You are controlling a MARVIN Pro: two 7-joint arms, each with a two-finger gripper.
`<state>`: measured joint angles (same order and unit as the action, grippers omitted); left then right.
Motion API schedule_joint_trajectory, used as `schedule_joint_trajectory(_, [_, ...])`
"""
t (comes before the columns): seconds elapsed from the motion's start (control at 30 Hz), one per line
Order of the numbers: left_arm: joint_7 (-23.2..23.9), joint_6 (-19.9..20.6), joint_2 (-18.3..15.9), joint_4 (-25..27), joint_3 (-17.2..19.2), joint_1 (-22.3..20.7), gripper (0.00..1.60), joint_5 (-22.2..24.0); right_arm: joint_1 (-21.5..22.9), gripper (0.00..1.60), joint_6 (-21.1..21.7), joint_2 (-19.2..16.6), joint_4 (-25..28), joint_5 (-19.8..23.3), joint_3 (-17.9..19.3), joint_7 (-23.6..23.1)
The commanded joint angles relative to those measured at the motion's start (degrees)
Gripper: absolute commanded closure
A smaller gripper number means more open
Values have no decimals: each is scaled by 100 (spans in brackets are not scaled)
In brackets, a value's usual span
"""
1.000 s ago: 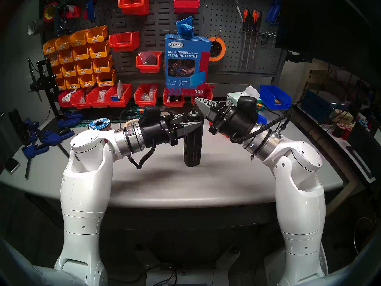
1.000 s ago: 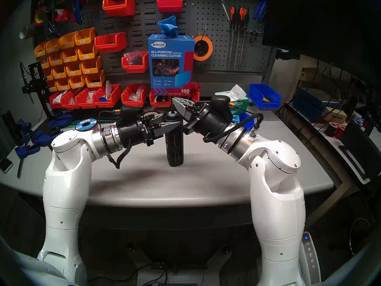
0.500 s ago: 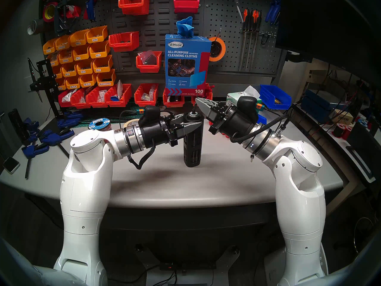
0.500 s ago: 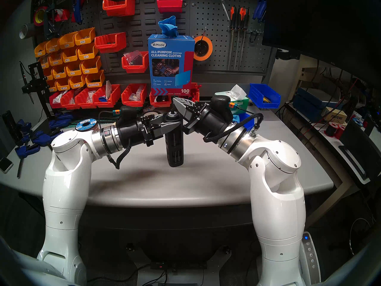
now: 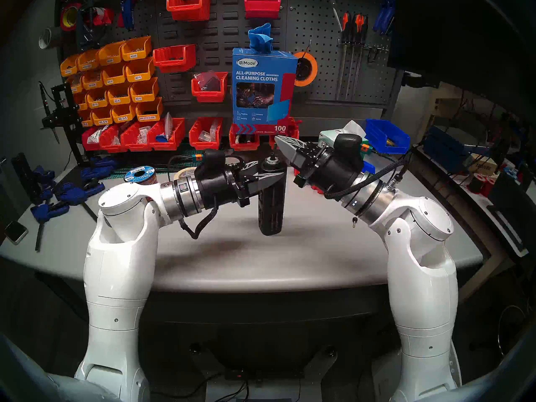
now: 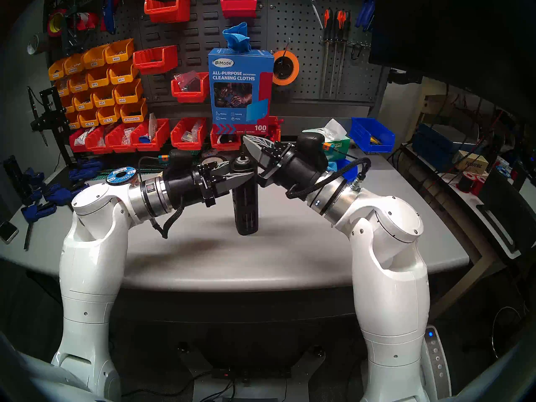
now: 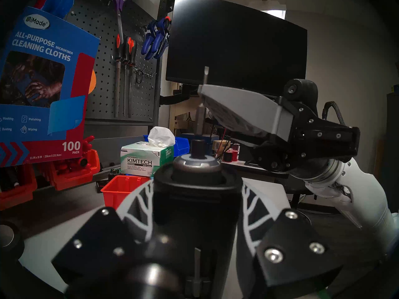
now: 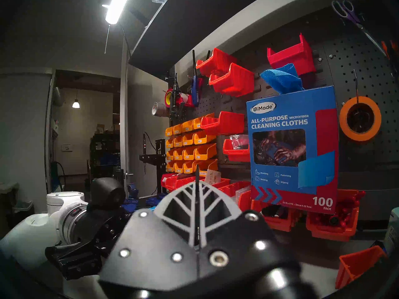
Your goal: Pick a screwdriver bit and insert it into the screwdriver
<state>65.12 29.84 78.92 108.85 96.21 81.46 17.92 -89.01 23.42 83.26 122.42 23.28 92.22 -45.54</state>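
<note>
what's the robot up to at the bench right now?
It is fitting a bit into an electric screwdriver. The left gripper is clamped around the upright black screwdriver, which is held up above the grey table. The right gripper pinches a thin flat-tipped screwdriver bit vertically, directly over the silver-ringed top socket. In the left wrist view the bit's lower end sits just at the socket mouth; it is not seated yet.

arms: glossy white shells, small dark screws | wrists: silver ring, then black cylindrical housing | cables: black braided, looped beside each wrist | left claw: black base with silver screws, grey fingers with branching cut-outs | right claw: same build; orange-and-teal block on its housing | right wrist: blue lights
</note>
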Motion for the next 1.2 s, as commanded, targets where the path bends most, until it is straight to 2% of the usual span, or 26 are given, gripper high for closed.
schedule_joint_trajectory(0.0, [12,63,-53,6,-49,101,160,-49,130,160,34,13,190,39,19,-2])
schedule_joint_trajectory(1.17, [2,71,-76,40,-49,143,160,-11,44,160,91,-52,126,-114,17,-112])
